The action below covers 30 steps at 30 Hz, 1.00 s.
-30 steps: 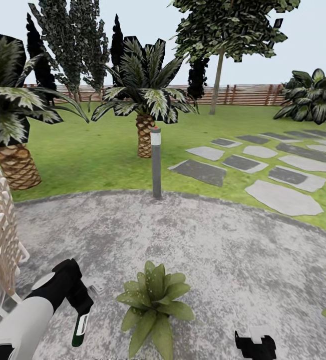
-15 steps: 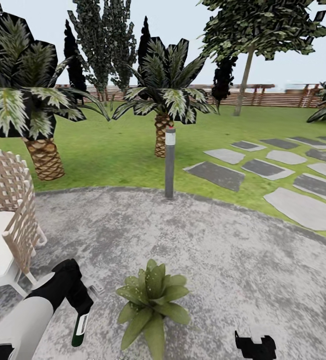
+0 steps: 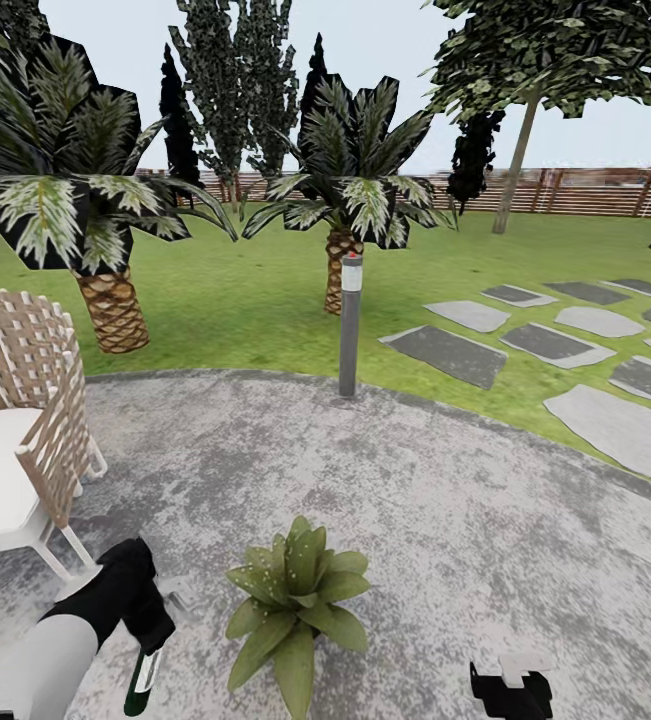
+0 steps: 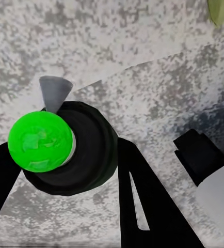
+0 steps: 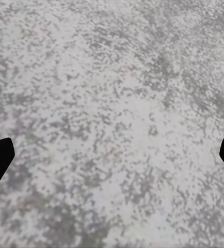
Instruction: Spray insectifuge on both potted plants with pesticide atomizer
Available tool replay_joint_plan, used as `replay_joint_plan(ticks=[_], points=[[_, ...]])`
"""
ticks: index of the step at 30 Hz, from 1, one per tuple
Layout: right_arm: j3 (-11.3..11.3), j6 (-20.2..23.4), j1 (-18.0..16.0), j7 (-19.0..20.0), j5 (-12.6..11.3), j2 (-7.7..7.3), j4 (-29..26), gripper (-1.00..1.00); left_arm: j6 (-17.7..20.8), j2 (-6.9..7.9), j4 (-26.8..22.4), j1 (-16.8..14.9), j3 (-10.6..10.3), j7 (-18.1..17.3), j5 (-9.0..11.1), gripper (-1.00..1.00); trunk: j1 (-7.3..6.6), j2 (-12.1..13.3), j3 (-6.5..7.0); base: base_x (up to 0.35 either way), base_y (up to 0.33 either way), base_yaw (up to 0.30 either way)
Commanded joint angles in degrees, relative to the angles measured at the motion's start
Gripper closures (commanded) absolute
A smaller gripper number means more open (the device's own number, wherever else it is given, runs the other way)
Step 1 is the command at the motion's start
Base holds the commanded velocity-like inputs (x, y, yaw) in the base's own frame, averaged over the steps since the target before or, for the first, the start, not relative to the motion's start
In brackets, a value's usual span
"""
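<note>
My left gripper [image 3: 149, 640] is shut on the pesticide atomizer [image 3: 141, 682], a small dark bottle with a pale band that hangs pointing down over the grey paving. In the left wrist view the atomizer [image 4: 73, 152] is seen end-on, with a bright green round end and a grey cone nozzle, between the black fingers [image 4: 143, 201]. One potted plant [image 3: 290, 600], a low rosette of broad green leaves with a few pale specks, stands just right of the bottle. My right gripper [image 3: 510, 690] stays low at the right, open over bare paving [image 5: 112, 129].
A woven chair with a white seat [image 3: 15, 440] stands at the left on the round paved area [image 3: 445, 520]. A grey lamp post [image 3: 350, 325] marks its far edge. Beyond are lawn, two palms [image 3: 350, 200], stepping stones [image 3: 445, 355] and a slatted fence [image 3: 585, 190].
The whole view has swung left: the chair shows more and the leaves at the right edge have left the picture. The right arm keeps its pose; the left has moved a little down and to the left, the bottle still held.
</note>
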Motion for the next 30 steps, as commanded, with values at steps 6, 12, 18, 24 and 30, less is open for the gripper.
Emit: replay_joint_plan(ticks=[6,12,18,24,30], points=[[0.49,-0.06,0.00,-0.24,-0.35,-0.01,-0.11,-1.00,0.36,-1.63,0.29,0.56,0.39,0.37,0.32,1.00,-0.01,-0.02,-0.05,0.000,-0.001,0.000],[0.49,-0.02,-0.02,-0.24,-0.35,-0.01,-0.03,-1.00,0.05,-3.67,4.54,0.61,0.48,0.64,0.15,1.00,-0.01,-0.02,-0.05,0.000,0.000,0.000],[0.49,-0.01,-0.01,-0.24,-0.30,-0.10,-0.02,-1.00,-2.87,-2.39,5.63,3.02,1.15,3.38,0.45,1.00,-0.01,-0.02,-0.05,0.000,0.000,0.000],[0.49,0.01,-0.02,-0.24,-0.27,-0.10,-0.02,-1.00,-3.80,-3.62,5.15,3.25,1.53,6.19,1.54,1.00,-0.01,-0.02,-0.05,0.000,0.000,0.000],[0.49,0.01,-0.02,-0.24,-0.26,-0.06,-0.02,-1.00,-10.66,-2.28,5.78,3.23,1.79,12.35,1.80,1.00,-0.01,-0.02,-0.05,0.000,0.000,0.000]])
